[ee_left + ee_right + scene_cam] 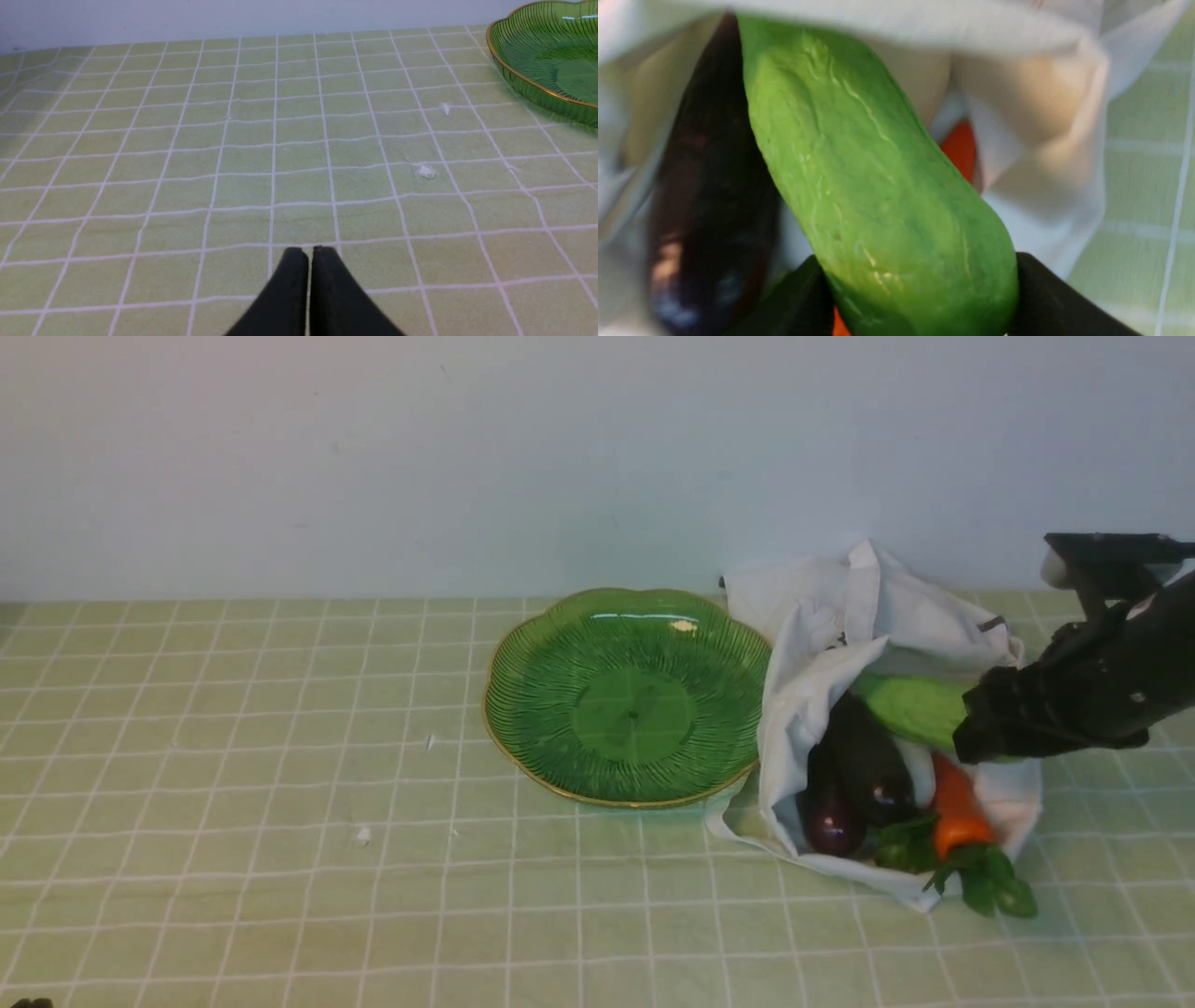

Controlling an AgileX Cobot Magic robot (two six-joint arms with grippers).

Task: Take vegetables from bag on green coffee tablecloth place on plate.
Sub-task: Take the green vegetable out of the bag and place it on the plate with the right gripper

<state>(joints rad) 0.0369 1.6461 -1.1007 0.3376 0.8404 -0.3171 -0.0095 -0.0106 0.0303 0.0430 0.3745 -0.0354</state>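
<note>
The white bag (840, 616) lies open on the green coffee tablecloth (280, 756), right of the green glass plate (630, 695), which holds nothing. Inside the bag are the vegetables: a green cucumber (910, 707), two dark purple eggplants (868, 761), and an orange carrot (954, 807) whose leaves spill over the bag's mouth. My right gripper (969, 735) reaches into the bag from the right. In the right wrist view its gripper (920, 284) has both black fingers pressed against the cucumber (878, 186). My left gripper (309, 252) is shut on nothing, low over bare cloth.
A pale wall rises just behind the plate and bag. Small white scraps (362, 835) lie on the cloth left of the plate. The plate's gold rim (514, 70) shows at the edge of the left wrist view.
</note>
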